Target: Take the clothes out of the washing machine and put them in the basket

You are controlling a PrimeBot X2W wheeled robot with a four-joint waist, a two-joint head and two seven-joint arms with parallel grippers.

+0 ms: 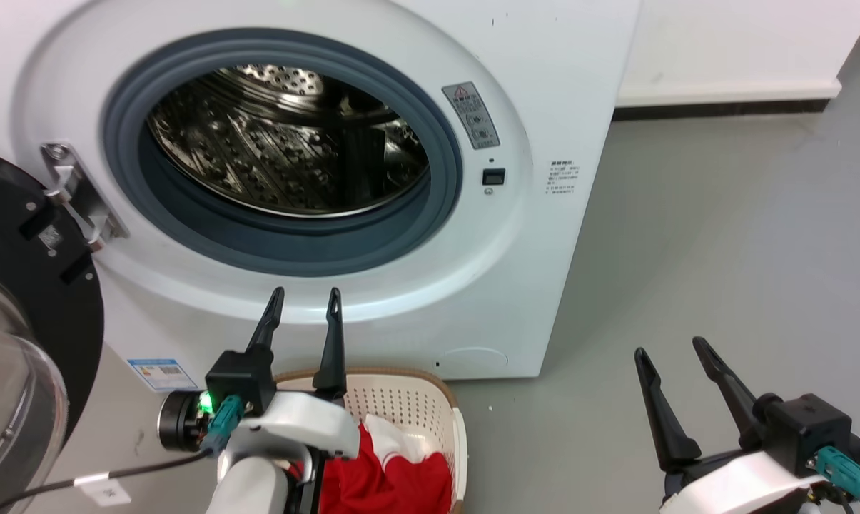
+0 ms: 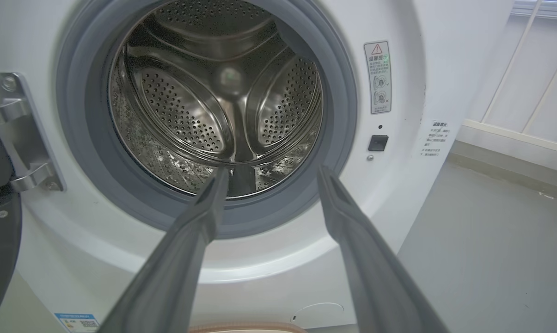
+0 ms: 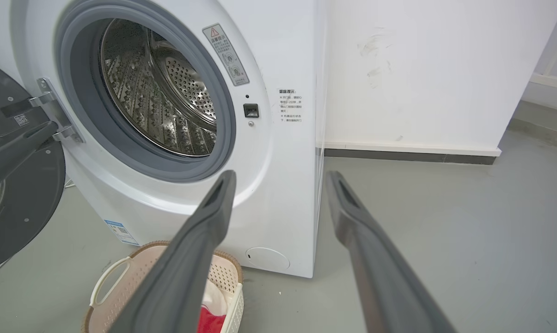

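Head view, lower left of the frame: the left gripper (image 1: pixel 306 293) points its two long dark fingers up the frame, spread apart with nothing between them. At the lower right, the right gripper (image 1: pixel 669 348) is likewise spread and empty above the grey floor (image 1: pixel 722 250).

Just behind the left gripper, at bottom centre, the cream perforated plastic basket (image 1: pixel 408 407) with a brown woven-look rim stands on the floor, just in front of the machine's base. The bright red garments (image 1: pixel 394 478) with white panels lie inside this basket, partly hidden by the left forearm.

Above the basket, the large white front-loading washing machine (image 1: pixel 558 86) occupies the upper left and centre. Its black-framed round glass door (image 1: pixel 23 285) hangs swung open at the left edge. Within the grey rubber door seal (image 1: pixel 440 193), the perforated steel drum (image 1: pixel 280 150) shows bare metal.

Farthest, at the upper right, is a white wall (image 1: pixel 722 43) with dark skirting.
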